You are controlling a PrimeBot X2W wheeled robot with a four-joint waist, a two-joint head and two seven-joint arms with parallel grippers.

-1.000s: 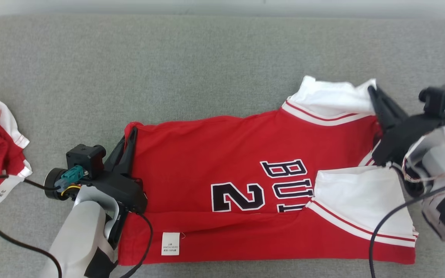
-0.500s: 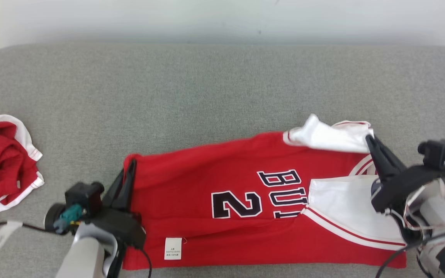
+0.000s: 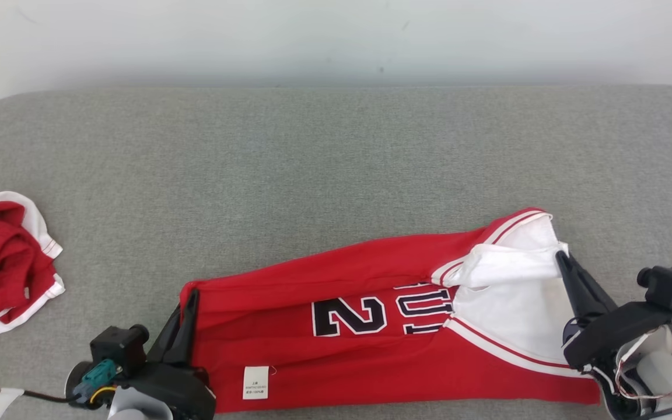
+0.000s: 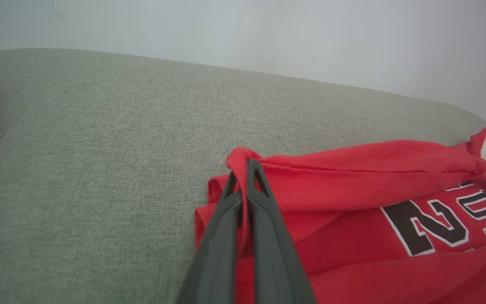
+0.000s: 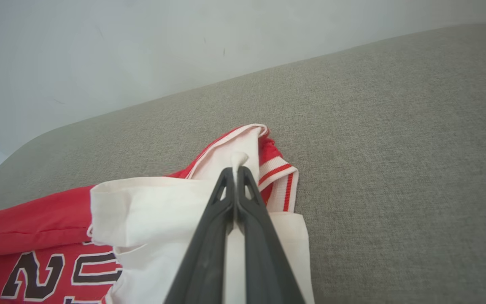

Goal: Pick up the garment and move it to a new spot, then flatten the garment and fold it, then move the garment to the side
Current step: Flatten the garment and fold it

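Two grips carry this step, so read them left to right. At the far left a crumpled garment (image 3: 3,262) in red and white lies well apart; leave it. Your left gripper (image 3: 191,298) has its jaws clenched on the red hem corner of the jersey (image 3: 371,361), which lies near the front of the grey upholstered surface (image 3: 312,163), its far edge raised and rolled over toward you. Your right gripper (image 3: 562,259) has its jaws clenched on the white shoulder fabric. I judge this to be the fold, about half made. Next, lay both held corners evenly onto the near edge, then release.
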